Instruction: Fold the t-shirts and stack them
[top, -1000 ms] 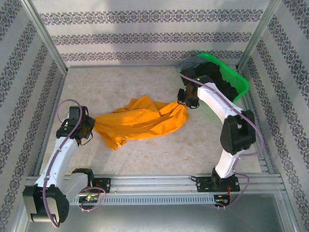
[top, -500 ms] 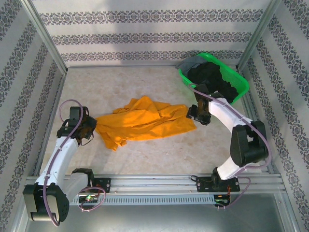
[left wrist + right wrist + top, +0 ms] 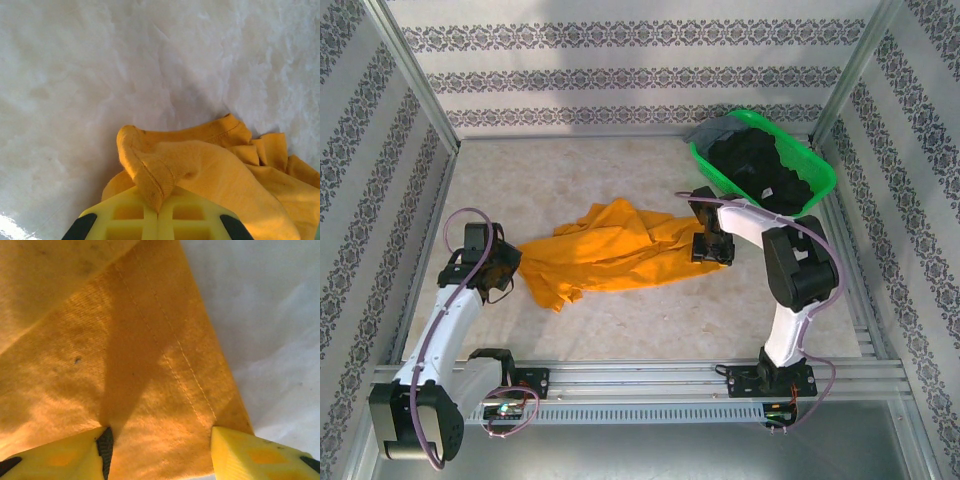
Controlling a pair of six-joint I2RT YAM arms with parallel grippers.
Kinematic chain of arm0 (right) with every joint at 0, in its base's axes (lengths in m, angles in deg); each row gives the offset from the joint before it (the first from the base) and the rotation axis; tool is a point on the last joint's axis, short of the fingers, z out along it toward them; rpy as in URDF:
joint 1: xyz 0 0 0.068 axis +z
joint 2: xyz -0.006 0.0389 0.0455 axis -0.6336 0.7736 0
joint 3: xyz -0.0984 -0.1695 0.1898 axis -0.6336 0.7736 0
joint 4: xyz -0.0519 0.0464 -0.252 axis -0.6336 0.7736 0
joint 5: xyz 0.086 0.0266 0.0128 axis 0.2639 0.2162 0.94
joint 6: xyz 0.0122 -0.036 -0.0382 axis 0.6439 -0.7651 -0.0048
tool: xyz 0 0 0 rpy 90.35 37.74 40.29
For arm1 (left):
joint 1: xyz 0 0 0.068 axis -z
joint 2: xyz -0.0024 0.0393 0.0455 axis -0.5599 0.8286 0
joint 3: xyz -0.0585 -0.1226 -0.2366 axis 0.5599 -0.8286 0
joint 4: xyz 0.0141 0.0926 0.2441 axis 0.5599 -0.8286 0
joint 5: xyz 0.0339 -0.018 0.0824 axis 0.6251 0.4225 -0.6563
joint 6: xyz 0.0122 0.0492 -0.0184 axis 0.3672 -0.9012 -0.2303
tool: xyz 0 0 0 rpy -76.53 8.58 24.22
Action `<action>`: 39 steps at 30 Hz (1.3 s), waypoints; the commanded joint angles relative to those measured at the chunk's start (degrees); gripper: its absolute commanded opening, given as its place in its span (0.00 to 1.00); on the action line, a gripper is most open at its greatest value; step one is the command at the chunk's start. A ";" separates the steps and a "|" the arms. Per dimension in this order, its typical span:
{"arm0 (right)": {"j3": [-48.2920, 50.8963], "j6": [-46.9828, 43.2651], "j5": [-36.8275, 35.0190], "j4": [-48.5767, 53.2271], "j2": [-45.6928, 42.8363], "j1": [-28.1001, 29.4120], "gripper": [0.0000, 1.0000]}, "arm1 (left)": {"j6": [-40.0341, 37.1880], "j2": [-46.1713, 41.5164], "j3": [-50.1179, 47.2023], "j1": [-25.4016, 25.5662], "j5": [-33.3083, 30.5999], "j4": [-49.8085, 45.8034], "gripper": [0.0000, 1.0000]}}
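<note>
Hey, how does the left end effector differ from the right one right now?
The left end effector is shut, pinching a hem of the orange t-shirt; the right end effector is open, its fingers spread over the shirt's corner. Left sits at the shirt's left end, right at its right end. Both have yellow fingers.

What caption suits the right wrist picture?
Open right gripper over a stitched corner of the orange shirt on the table.
</note>
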 commanded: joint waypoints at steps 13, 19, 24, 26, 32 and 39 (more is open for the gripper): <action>2.86 -1.39 -3.69 1.95 -8.03 -2.96 0.67 | -1.32 -1.49 -0.94 -0.84 0.43 -0.29 0.00; 6.09 0.83 4.07 -2.13 -5.08 -5.24 0.66 | -1.06 -1.52 -1.16 -0.88 0.72 -0.24 0.00; 5.84 1.79 5.25 -3.63 -3.66 -5.54 0.60 | -1.01 -1.67 -1.20 -0.88 0.70 -0.40 0.00; 4.66 1.61 5.73 -3.32 -2.63 -5.57 0.53 | -0.88 -1.82 -1.35 -0.88 0.68 -0.51 0.00; 3.66 2.26 6.55 -3.41 -2.71 -5.55 0.17 | -0.73 -1.82 -1.21 -0.88 0.51 -0.33 0.00; -1.15 0.75 3.97 -4.31 -10.60 -4.73 0.00 | -0.50 -2.70 -0.70 -0.88 -0.08 -0.67 0.00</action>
